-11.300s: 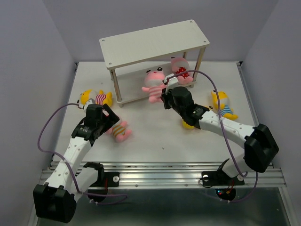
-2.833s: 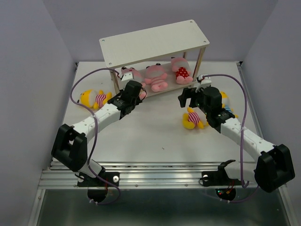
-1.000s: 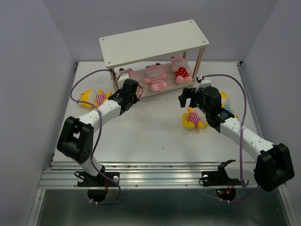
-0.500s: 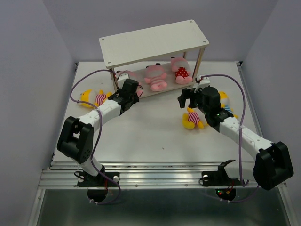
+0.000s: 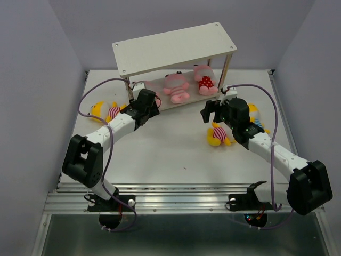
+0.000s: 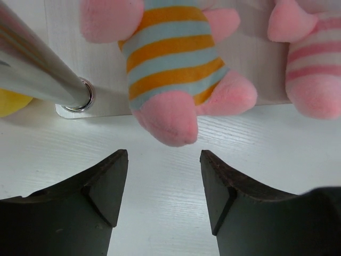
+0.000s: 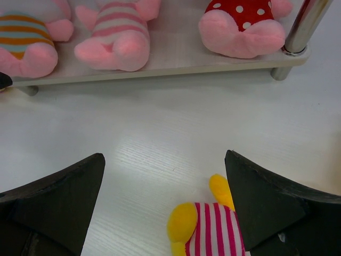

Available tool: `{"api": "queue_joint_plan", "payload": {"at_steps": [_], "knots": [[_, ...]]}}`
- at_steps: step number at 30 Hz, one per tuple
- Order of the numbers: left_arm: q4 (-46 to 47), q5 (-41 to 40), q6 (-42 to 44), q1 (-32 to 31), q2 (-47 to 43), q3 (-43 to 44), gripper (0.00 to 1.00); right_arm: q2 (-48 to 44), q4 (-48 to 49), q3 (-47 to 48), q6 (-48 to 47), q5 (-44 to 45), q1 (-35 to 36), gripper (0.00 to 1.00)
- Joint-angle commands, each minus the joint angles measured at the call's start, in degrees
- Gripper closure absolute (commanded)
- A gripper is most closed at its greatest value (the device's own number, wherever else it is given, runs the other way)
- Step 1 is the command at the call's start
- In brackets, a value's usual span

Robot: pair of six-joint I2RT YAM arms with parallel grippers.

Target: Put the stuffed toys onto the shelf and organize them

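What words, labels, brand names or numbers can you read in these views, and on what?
None can be read in any view.
The shelf boards are blank.
The striped pink toy and the polka-dot toy show only patterns, no letters.
The left fingers and right fingers are plain black, with no marking.

Overhead view across the table (image 5: pixel 176 154); both wrist views close and low toward the shared shelf (image 7: pixel 170 58).

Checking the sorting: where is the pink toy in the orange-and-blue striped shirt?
In the left wrist view the toy lies at the left end of the shelf's lower board, beside a leg, left of the pink-striped toy.
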Motion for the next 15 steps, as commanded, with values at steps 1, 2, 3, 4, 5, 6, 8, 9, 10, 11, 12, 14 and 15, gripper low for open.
{"api": "queue_joint_plan", "payload": {"at_steps": [1,2,3,4,5,6,8,9,10,11,12,14,15], "knots": [[-0.2,1.9,0.2,0.3,-5.5,1.2,0.31,-0.9,2.1,-0.8,-1.1,-2.1,-0.3,0.00],[-0.2,2.6,0.3,0.3,-6.6,0.8,0.30,-1.0,2.2,-0.9,-1.4,-3.2,-0.3,0.00],[-0.2,3.2,0.5,0.3,-7.2,0.4,0.28,-1.1,2.3,-0.9,-1.5,-4.6,-0.3,0.00],[-0.1,4.5,0.5,0.3,-8.7,0.1,0.23,-1.2,2.5,-1.1,-1.5,-4.9,-0.3,0.00],[-0.2,4.9,0.2,0.3,-9.5,-0.4,0.18,-1.3,2.6,-1.1,-1.5,-4.9,-0.3,0.00],[-0.3,5.1,0.2,0.3,-10.3,-0.7,0.18,-1.3,2.5,-1.1,-1.5,-5.0,-0.3,0.00],[-0.3,5.8,0.1,0.3,-12.8,-1.7,0.05,-1.2,2.5,-1.1,-1.6,-4.9,-0.3,0.00],[-0.6,5.9,0.0,0.3,-14.7,-1.9,0.01,-1.3,2.5,-1.1,-1.7,-5.0,-0.3,0.00],[-1.0,5.8,0.1,0.3,-15.6,-2.1,0.01,-1.3,2.5,-1.2,-1.7,-5.1,-0.3,0.00],[-1.4,5.7,0.0,0.3,-16.5,-2.3,0.01,-1.5,2.6,-1.2,-1.7,-5.1,-0.3,0.00],[-2.0,5.4,-0.2,0.3,-17.4,-2.6,0.01,-1.6,2.5,-1.2,-1.7,-5.2,-0.3,0.00],[-4.4,3.5,-1.1,0.3,-20.5,-2.9,0.01,-2.0,2.6,-1.2,-1.7,-4.9,-0.3,0.00],[-6.2,2.8,-1.3,0.3,-21.5,-3.1,0.01,-2.2,2.6,-1.3,-1.7,-4.3,-0.3,0.00]]}}
